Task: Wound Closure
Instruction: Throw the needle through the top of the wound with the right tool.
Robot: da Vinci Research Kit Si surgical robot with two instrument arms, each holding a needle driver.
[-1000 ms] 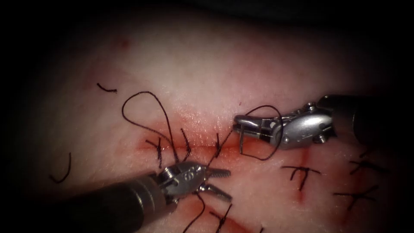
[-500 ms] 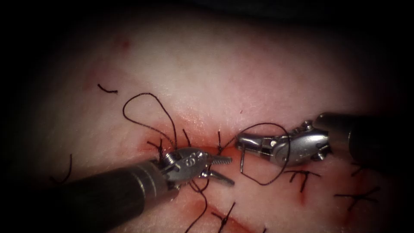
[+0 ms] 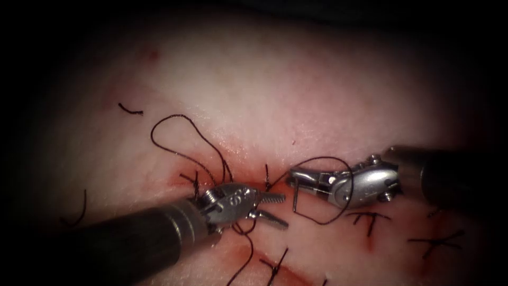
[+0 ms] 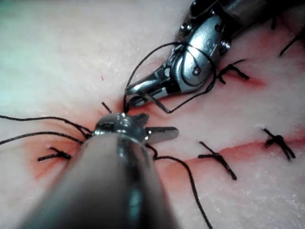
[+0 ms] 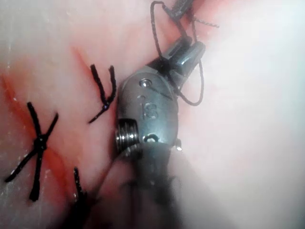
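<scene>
Taking the cut (image 3: 238, 182) in the tissue (image 3: 296, 90) as landmark: the left pincer (image 3: 271, 207) lies just below the cut near its middle, its shaft running down and left of it. The right pincer (image 3: 294, 176) sits at the cut's right end, its shaft leading off to the right. The needle (image 3: 294, 198) hangs from the right pincer's tip, below the cut line and out of the tissue. A loop of thread (image 3: 180, 137) lies above the cut's left part; tied stitches (image 3: 370, 218) lie to its lower right
</scene>
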